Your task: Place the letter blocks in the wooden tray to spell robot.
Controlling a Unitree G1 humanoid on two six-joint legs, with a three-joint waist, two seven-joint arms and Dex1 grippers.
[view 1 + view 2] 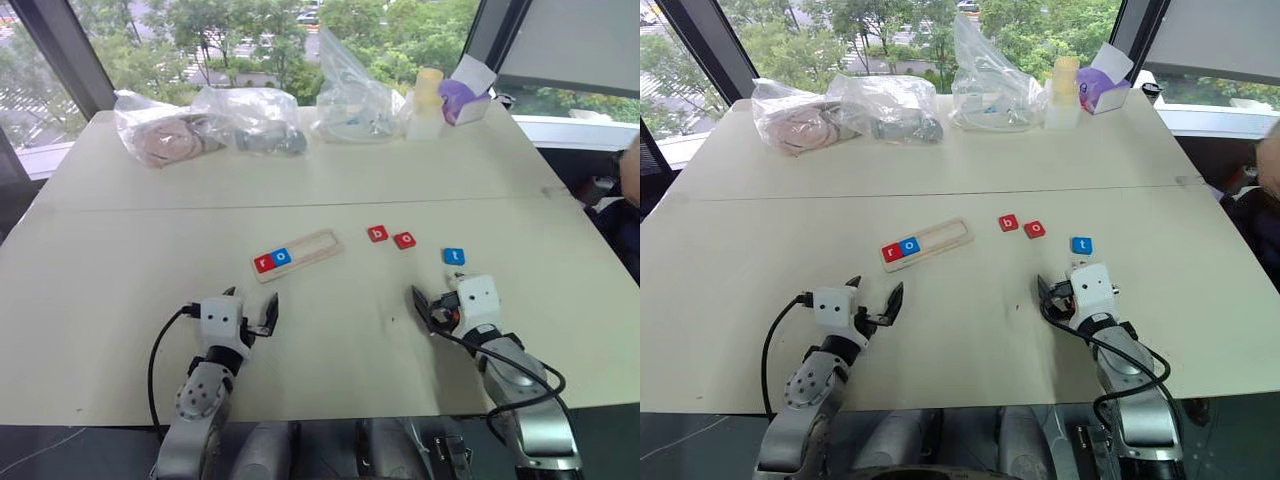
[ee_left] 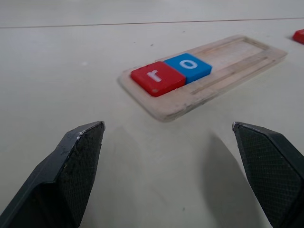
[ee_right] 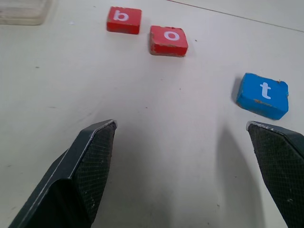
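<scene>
Both grippers, left [image 1: 255, 308] and right [image 1: 437, 300], hover empty, fingers wide. Wooden tray [image 1: 318, 246] holds red r [image 1: 264, 263] and blue o [image 1: 281, 256]. Red b [image 1: 377, 234] lies loose on the desk [image 1: 120, 280], ahead of the right gripper, probably the farther one.

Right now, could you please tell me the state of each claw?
Left claw: open, holding nothing.
Right claw: open, holding nothing.
</scene>
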